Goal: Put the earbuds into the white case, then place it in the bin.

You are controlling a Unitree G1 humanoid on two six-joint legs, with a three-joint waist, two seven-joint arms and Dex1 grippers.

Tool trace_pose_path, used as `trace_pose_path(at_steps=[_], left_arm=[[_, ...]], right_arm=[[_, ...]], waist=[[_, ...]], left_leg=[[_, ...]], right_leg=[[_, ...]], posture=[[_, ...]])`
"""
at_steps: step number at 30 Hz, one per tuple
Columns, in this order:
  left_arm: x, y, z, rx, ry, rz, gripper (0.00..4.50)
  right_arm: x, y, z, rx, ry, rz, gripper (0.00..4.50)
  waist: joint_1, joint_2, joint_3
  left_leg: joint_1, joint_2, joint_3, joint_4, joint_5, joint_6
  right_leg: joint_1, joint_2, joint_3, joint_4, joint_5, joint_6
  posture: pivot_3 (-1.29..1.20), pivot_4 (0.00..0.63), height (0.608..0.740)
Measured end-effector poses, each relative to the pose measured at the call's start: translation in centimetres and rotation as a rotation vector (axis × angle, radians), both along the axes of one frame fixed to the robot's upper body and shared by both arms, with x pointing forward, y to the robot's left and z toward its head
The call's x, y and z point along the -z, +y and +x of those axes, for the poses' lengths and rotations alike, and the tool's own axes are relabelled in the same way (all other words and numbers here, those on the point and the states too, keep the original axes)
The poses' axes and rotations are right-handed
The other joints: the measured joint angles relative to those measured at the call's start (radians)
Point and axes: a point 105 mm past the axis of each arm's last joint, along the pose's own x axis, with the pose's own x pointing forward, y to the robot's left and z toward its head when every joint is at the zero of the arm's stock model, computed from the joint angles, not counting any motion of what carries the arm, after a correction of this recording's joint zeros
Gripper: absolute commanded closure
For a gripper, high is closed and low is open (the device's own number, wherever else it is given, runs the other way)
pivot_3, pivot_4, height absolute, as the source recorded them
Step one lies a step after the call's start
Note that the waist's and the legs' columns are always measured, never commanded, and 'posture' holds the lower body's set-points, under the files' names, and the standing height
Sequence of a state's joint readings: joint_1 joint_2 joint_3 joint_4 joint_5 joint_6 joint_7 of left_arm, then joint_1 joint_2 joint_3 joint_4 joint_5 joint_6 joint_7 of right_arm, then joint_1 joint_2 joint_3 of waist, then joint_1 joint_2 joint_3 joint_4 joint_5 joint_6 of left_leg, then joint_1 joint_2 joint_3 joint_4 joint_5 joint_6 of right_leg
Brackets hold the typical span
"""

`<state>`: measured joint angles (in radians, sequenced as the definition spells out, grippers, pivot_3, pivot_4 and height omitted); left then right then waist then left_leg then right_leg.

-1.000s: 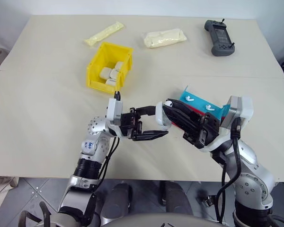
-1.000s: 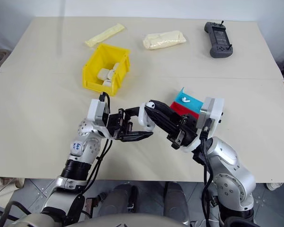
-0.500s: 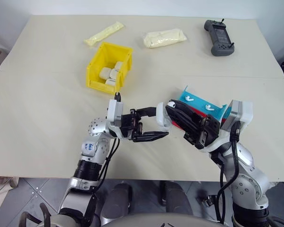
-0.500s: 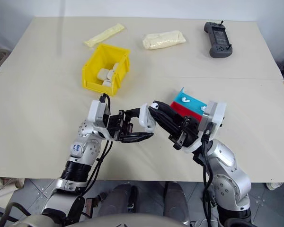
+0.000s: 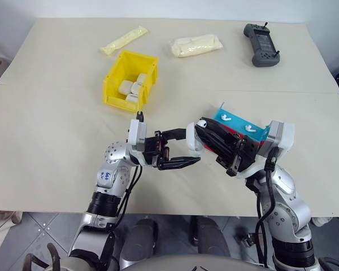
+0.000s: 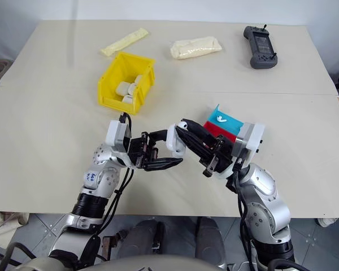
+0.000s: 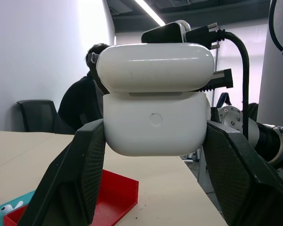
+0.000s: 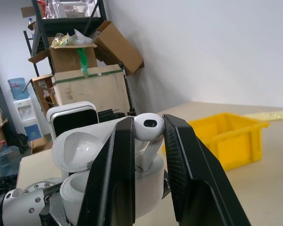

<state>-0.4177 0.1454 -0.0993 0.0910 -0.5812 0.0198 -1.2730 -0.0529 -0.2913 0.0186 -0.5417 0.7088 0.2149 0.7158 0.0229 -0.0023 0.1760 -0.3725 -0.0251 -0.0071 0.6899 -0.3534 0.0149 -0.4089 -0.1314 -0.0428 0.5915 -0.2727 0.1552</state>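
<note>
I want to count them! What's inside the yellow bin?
Inside the yellow bin lie several small white cases, at least three. Its near wall hides the bottom, so more could be there.

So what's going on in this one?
The left gripper holds the white case up over the table, lid open. The right gripper pinches an earbud right at the case's opening; it is not yet seated. Two more earbuds lie in the red and teal tray. The yellow bin already holds other white cases.
</note>
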Motion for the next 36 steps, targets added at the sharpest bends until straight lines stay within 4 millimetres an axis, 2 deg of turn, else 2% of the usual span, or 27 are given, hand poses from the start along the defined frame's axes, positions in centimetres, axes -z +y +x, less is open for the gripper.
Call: trace_pose_path(at_steps=[14,24,36], left_arm=[[0.6,-0.6,0.3,0.002,0.022,-0.003,1.75],[0.5,-1.0,0.5,-0.001,0.018,-0.015,1.75],[0.3,-1.2,0.5,-0.002,-0.005,-0.023,1.75]], right_arm=[[0.3,-0.5,0.0,-0.024,-0.014,-0.074,4.00],[0.1,-1.0,0.2,-0.037,-0.009,-0.111,4.00],[-0.3,-1.8,-0.3,-0.038,-0.013,-0.125,4.00]], waist=[[0.000,0.000,0.000],[0.001,0.000,0.000],[0.001,0.000,0.000]], left_leg=[[0.000,0.000,0.000,0.000,0.000,0.000],[0.000,0.000,0.000,0.000,0.000,0.000],[0.000,0.000,0.000,0.000,0.000,0.000]], right_leg=[[0.000,0.000,0.000,0.000,0.000,0.000],[0.000,0.000,0.000,0.000,0.000,0.000],[0.000,0.000,0.000,0.000,0.000,0.000]], posture=[[0.00,0.150,0.740],[0.00,0.150,0.740],[0.00,0.150,0.740]])
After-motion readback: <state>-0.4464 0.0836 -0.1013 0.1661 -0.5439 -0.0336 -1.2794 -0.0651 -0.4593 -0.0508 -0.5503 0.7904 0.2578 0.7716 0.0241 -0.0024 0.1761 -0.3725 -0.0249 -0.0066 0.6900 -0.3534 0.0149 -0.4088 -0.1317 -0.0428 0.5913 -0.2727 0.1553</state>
